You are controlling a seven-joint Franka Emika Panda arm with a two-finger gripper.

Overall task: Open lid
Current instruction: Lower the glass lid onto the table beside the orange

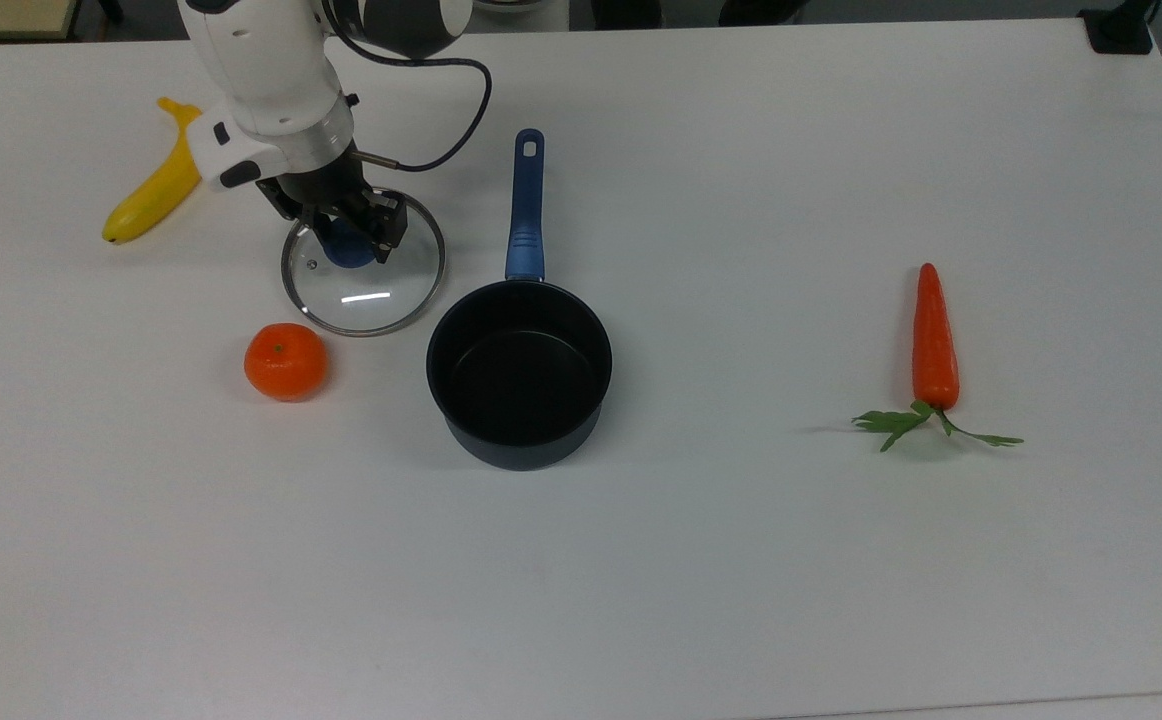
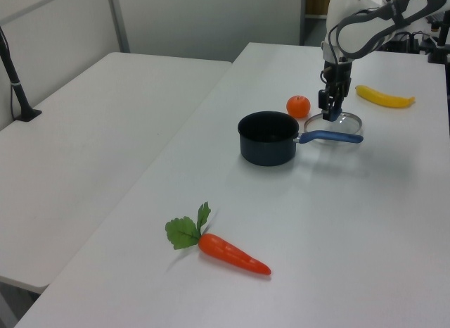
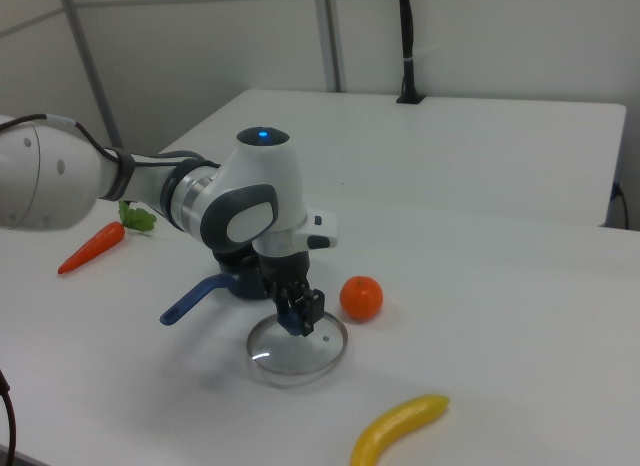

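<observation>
The lid is a round clear glass disc with a metal rim and a blue knob. It sits low over the white table, just left of the saucepan handle in the top view. My gripper comes down from above and is shut on the knob, its black fingers on either side of it. In the left view the gripper stands over the lid behind the saucepan handle. From the right view, the gripper holds the lid level near the table; I cannot tell whether it touches.
A dark blue saucepan stands open right of the lid, its long handle pointing to the far edge. An orange mandarin lies just in front of the lid, a banana to its left. A carrot lies far right.
</observation>
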